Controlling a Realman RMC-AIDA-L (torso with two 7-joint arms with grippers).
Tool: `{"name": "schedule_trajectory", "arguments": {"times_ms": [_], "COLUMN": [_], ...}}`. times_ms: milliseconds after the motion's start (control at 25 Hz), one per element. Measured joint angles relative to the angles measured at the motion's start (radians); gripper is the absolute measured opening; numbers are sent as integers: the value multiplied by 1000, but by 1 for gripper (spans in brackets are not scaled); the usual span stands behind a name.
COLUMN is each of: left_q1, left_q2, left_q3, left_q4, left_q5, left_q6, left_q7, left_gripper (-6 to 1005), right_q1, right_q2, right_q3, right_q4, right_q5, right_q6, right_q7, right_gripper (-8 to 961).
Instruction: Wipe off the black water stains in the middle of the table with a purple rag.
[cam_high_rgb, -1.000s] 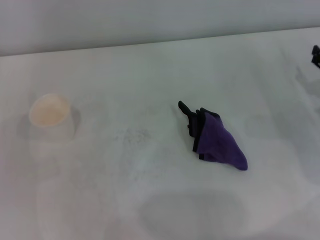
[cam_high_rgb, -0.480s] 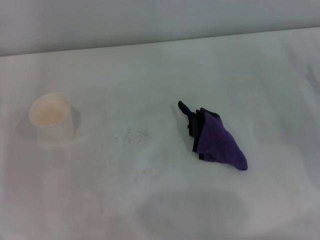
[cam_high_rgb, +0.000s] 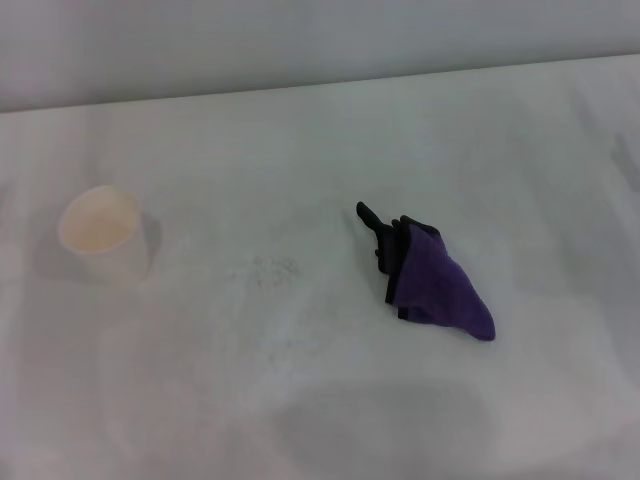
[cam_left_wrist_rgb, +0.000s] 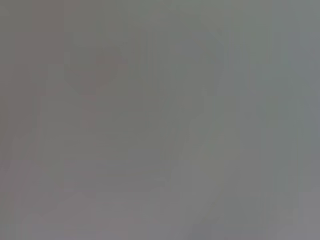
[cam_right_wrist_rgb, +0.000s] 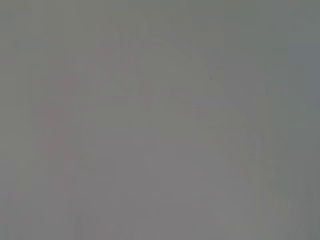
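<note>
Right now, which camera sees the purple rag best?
The head view. The rag lies bunched on the table, in full sight, its black trim and strap pointing away toward the far edge, with the cup far to its left. Both wrist views show only plain grey, no rag at all.

A bare test bench: plain white table (cam_high_rgb: 300, 130) against a blank wall (cam_high_rgb: 300, 40).
</note>
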Motion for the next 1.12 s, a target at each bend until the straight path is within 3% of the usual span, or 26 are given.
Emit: {"name": "schedule_trajectory", "arguments": {"times_ms": [1120], "left_q1": [-70], "left_q2": [2], "left_q3": [0], "left_q4": [-23], "left_q5": [5], "left_q6": [-40], "left_q7": [-1], "left_gripper": [891], "right_q1": [19], "right_q2": [1], "right_q3": [8], "right_q4": [34], "right_q5": [0], "right_q6": [63], "right_q7": [31], "right_gripper": [876]}}
